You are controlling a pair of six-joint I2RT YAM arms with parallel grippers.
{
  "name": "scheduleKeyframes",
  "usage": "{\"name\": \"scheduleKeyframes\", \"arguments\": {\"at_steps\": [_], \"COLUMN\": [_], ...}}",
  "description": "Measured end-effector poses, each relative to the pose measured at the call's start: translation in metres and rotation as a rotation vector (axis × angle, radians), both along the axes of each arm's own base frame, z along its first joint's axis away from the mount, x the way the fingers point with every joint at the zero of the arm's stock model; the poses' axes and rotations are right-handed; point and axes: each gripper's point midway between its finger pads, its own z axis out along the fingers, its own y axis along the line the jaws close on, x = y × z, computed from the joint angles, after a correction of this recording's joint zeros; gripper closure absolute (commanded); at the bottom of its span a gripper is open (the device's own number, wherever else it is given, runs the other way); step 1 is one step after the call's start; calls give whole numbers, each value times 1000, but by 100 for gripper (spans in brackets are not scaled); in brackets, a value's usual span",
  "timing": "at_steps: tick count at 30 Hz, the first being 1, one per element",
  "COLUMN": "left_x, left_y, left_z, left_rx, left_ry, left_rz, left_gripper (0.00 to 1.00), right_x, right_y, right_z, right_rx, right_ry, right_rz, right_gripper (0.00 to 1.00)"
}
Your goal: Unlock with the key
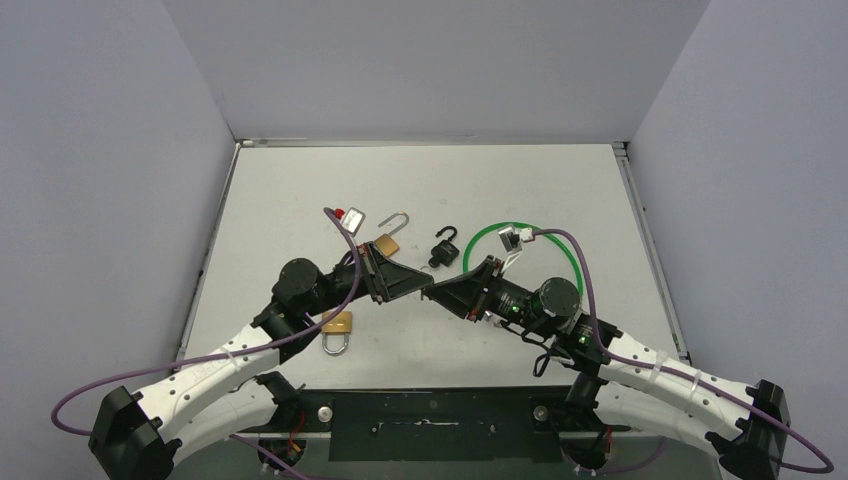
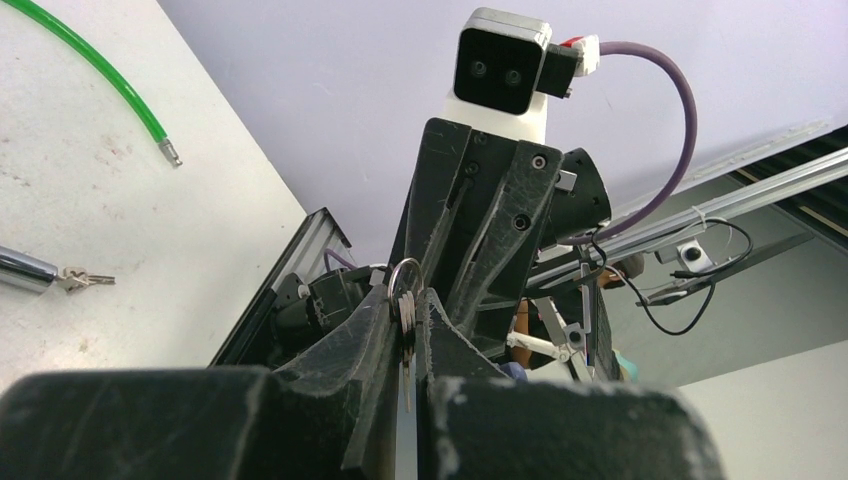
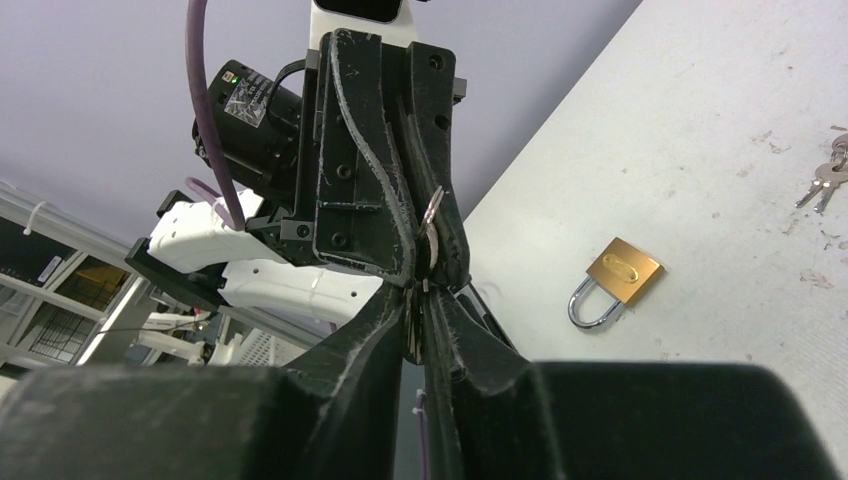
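My left gripper (image 1: 420, 284) and right gripper (image 1: 438, 291) meet tip to tip above the middle of the table. A bunch of keys on a steel ring (image 2: 405, 300) is pinched between the left fingers, ring end up. In the right wrist view the same keys (image 3: 430, 222) run from the left fingers down into my right fingers, which are also closed on them. A shut brass padlock (image 1: 338, 330) lies under the left arm and shows in the right wrist view (image 3: 620, 280). A second brass padlock (image 1: 386, 242) with its shackle open lies beyond the left gripper.
A small black padlock (image 1: 445, 248), shackle open, lies behind the grippers. A green cable lock (image 1: 575, 262) loops at the right. The left arm's silver wrist camera shows further back. Loose keys (image 3: 822, 185) lie on the table; another small key bunch (image 2: 80, 278) shows in the left wrist view.
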Motion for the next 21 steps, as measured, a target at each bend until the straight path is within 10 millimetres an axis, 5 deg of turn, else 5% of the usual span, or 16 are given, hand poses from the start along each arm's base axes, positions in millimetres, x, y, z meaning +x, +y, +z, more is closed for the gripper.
{"name": "scheduleKeyframes", "arguments": {"at_steps": [4, 8, 10, 21], "left_x": [-1, -1, -1, -5], "left_y": [1, 1, 1, 3], "left_z": [3, 5, 5, 9], "left_rx": [-8, -14, -17, -64], "left_ry": [-14, -18, -11, -1], "left_rz": [-8, -6, -9, -25], "left_gripper": [99, 59, 48, 47], "right_x": [1, 2, 3, 12], "right_y": [2, 3, 3, -1], "right_z": [0, 2, 5, 1], "right_rx": [6, 19, 30, 69], "right_ry": [5, 14, 13, 49], "right_rz": [2, 0, -3, -55], "right_gripper": [100, 100, 100, 100]}}
